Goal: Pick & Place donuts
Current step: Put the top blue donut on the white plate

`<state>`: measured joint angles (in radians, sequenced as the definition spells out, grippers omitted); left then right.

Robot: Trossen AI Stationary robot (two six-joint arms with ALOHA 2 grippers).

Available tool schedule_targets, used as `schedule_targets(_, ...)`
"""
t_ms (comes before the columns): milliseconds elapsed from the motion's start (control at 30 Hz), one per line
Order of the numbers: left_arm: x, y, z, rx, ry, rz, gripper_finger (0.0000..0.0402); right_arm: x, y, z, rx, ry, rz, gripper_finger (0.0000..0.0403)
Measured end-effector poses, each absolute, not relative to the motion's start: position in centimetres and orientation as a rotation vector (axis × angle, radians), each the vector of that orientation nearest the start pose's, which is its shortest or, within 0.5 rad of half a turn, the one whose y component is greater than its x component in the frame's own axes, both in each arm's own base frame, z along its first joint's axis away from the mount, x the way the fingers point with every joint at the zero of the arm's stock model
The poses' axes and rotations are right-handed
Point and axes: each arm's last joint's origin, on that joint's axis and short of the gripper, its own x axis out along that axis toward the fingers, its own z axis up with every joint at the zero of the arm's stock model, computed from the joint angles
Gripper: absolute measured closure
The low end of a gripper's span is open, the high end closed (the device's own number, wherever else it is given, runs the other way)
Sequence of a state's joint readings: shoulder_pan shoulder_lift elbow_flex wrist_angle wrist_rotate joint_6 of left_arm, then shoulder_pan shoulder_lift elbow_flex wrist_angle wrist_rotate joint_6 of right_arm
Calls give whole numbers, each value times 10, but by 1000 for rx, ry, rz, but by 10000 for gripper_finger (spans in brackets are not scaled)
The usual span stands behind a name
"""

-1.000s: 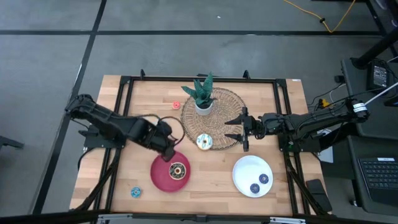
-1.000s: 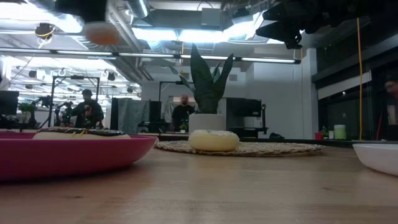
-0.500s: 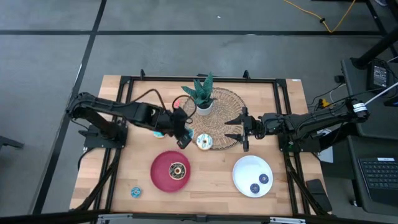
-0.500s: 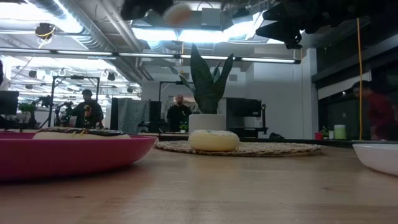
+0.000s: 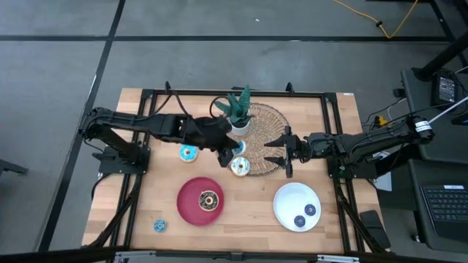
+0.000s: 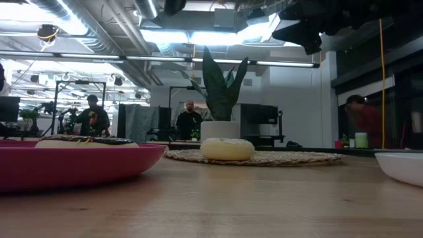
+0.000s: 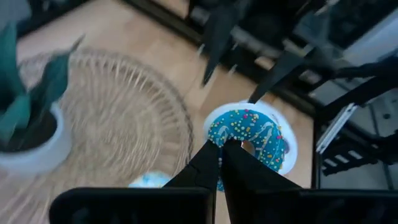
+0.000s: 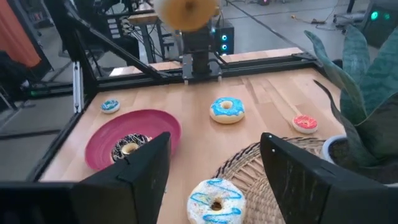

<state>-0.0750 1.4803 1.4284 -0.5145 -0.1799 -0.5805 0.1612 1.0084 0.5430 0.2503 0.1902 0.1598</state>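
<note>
My left gripper [image 5: 232, 151] [image 7: 219, 146] is shut on a teal-iced sprinkled donut [image 7: 249, 134], held high above the woven mat [image 5: 263, 135]. Seen from the right wrist, its tan underside [image 8: 186, 12] shows. The cream-white donut [image 5: 240, 166] [image 6: 227, 149] [image 8: 214, 199] lies on the mat's near edge. The light-blue iced donut [image 5: 188, 153] [image 8: 227, 110] lies on the table. The chocolate donut [image 5: 208, 200] [image 6: 82, 141] sits in the red plate [image 5: 186, 208]. My right gripper [image 5: 281, 155] [image 8: 216, 140] hovers open over the mat's right edge. My left gripper pinches the teal donut by its rim [image 7: 231, 138] between the two fingertips. The fingers slant down from the table's left. The donut is lifted clear, beyond the tips, with its iced face toward the wrist camera.
A potted plant [image 5: 236, 109] stands on the mat's far part. The white plate [image 5: 289, 197] at near right holds two small blue donuts [image 5: 300, 220]. A small teal donut [image 5: 159, 226] lies near left, a small red one [image 8: 305, 122] beside the plant. People stand in the room behind.
My left gripper has carried the donut from above the red plate toward the table's right and far side, and now stands over the mat next to the cream-white donut. It has stayed shut on the donut. My right arm has kept still.
</note>
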Motion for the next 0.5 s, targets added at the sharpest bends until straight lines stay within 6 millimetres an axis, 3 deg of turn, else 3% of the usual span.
schedule_targets(200, 329, -20, 371, -418, 427, 209, 394, 218, 30, 256, 152, 147, -37, 155)
schedule_targets(500, 330, -20, 371, -392, 425, 211, 394, 218, 31, 285, 248, -142, 29, 155)
